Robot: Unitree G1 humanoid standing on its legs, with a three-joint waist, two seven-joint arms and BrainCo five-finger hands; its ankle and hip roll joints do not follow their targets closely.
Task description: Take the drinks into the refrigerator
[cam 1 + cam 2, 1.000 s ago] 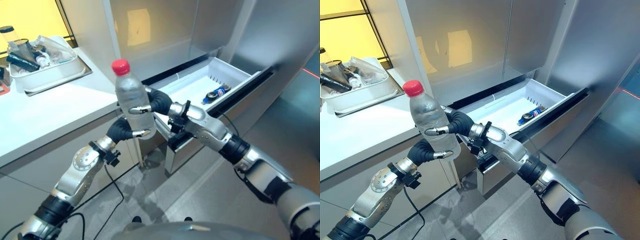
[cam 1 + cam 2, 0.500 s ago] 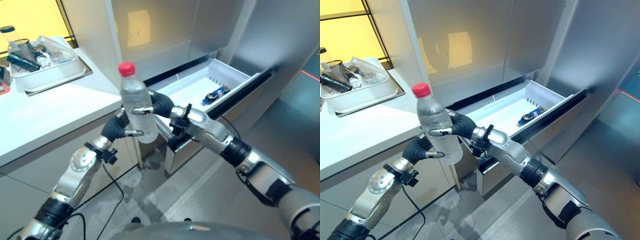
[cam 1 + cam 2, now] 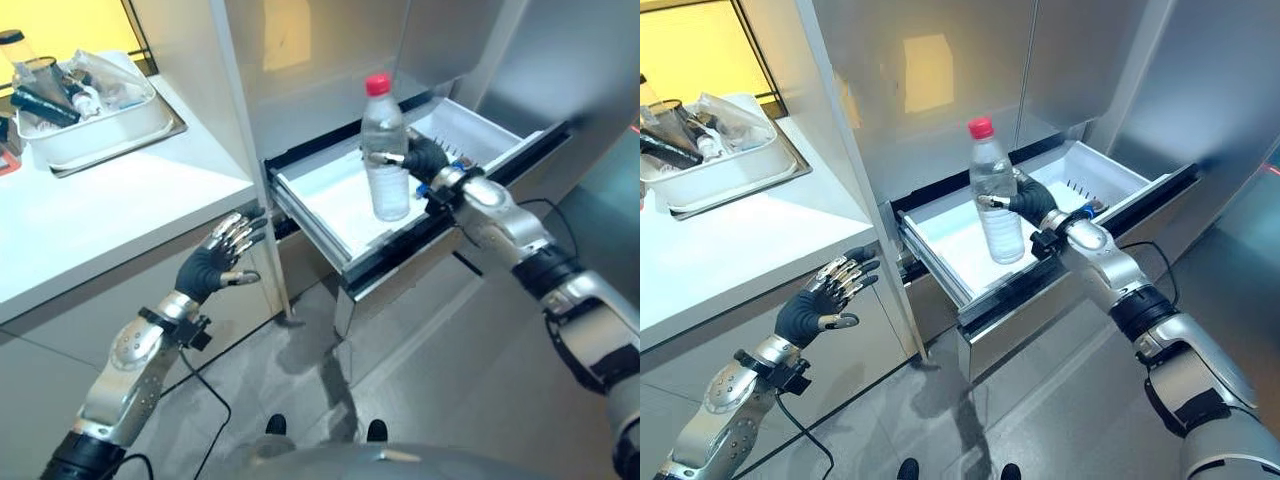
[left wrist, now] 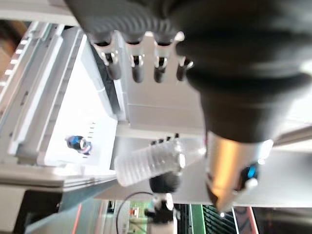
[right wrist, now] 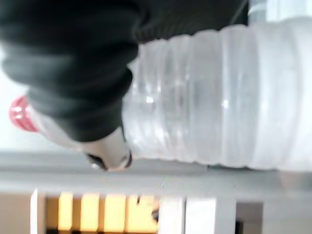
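Note:
A clear water bottle with a red cap stands upright in the air over the open white refrigerator drawer. My right hand is shut on the bottle, fingers curled round its middle; the ribbed bottle body shows close up in the right wrist view. A small cola bottle lies in the far end of the drawer. My left hand hangs open and empty in front of the counter, well left of the drawer, its fingers spread.
A white counter runs along the left, carrying a white tub of bottles and utensils. Steel refrigerator doors rise behind the drawer. The drawer front juts out over the grey floor.
My left hand let go of the bottle and moved back to the left, open. My right hand carried the bottle rightward over the drawer. The camera has also shifted.

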